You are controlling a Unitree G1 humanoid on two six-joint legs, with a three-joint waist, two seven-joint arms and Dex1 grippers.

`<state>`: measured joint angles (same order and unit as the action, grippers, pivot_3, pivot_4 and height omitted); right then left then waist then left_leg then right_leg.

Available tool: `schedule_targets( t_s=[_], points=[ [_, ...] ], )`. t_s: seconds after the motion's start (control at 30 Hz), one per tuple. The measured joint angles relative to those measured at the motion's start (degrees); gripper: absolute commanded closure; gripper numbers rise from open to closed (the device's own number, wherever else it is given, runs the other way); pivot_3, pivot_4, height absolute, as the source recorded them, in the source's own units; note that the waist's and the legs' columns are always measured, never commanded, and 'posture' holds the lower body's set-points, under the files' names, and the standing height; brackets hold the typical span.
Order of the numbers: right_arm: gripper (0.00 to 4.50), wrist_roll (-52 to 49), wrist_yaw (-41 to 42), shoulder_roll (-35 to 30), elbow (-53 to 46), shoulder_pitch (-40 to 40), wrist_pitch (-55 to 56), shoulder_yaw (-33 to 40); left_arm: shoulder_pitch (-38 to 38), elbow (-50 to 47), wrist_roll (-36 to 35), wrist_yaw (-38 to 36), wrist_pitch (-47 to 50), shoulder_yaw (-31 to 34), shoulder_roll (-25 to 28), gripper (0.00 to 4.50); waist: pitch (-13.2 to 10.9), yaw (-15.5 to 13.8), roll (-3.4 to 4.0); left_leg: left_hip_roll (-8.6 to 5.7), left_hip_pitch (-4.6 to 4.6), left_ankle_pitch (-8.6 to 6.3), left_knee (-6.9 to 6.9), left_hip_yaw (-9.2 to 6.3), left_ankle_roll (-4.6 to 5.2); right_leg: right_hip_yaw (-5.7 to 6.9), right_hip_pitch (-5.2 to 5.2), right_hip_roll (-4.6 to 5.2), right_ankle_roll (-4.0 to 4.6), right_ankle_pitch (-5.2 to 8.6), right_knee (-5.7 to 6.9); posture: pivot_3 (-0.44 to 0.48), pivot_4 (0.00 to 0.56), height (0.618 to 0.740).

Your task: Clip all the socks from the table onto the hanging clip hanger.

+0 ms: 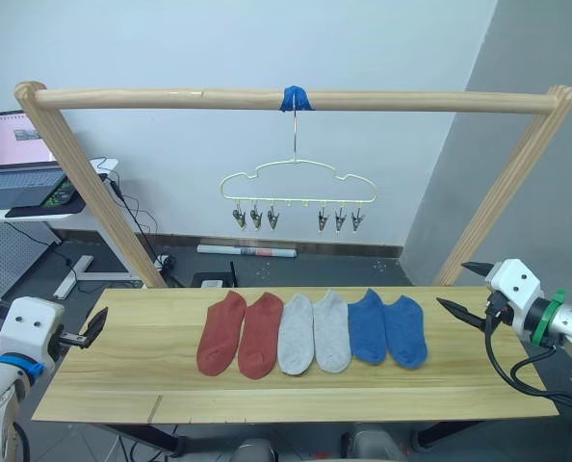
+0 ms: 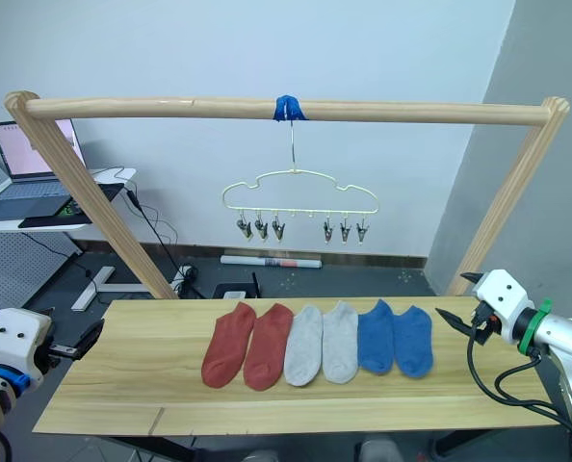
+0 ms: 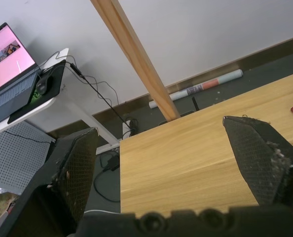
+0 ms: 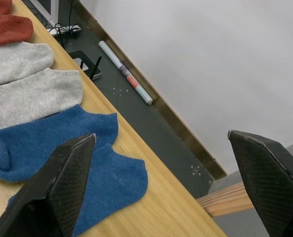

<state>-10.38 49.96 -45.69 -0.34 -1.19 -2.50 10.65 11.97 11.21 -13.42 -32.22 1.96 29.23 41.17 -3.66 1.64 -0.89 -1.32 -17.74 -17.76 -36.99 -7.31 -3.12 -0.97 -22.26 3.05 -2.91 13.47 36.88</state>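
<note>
Rust-red, light grey, blue socks [image 1: 313, 333]; cream-yellow clip hanger [image 1: 299, 179]; seemingly blue-taped pole [image 1: 294, 98].

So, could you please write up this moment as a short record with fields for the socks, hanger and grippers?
socks: six flat in a row on the table, from the robot's left: two red socks, two grey socks, two blue socks
hanger: hooked on the pole at the blue tape, all clips bare
left gripper: open, at the table's left end, holding nothing
right gripper: open, at the table's right end, holding nothing
progress: no sock clipped yet
</note>
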Motion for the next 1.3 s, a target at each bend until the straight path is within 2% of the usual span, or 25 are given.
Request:
schedule_targets(
  t_s=[0.9, 1.3],
  points=[
    [0.0, 0.0, -0.2, 0.2, 0.1, -0.1, 0.7, 0.0, -0.4, -1.5, -3.6, -2.9, -1.1, 0.6, -0.1, 0.02, -0.3, 0.0, -0.11, 0.01, -0.02, -0.02, 0.0, -0.01, -0.03, 0.01, -0.01, 0.0, 0.01, 0.01, -0.01, -0.034, 0.014, 0.731],
    [0.0, -0.5, -0.6, 0.6, -3.4, -2.9, -1.0, 0.4, -2.4, -4.3, -5.7, -6.0, 0.9, -0.9, -0.7, 0.02, -0.8, 0.2, -0.01, 0.01, -0.04, -0.03, 0.01, -0.01, -0.06, 0.01, -0.02, 0.0, 0.01, 0.02, -0.04, -0.089, 0.046, 0.731]
  ],
)
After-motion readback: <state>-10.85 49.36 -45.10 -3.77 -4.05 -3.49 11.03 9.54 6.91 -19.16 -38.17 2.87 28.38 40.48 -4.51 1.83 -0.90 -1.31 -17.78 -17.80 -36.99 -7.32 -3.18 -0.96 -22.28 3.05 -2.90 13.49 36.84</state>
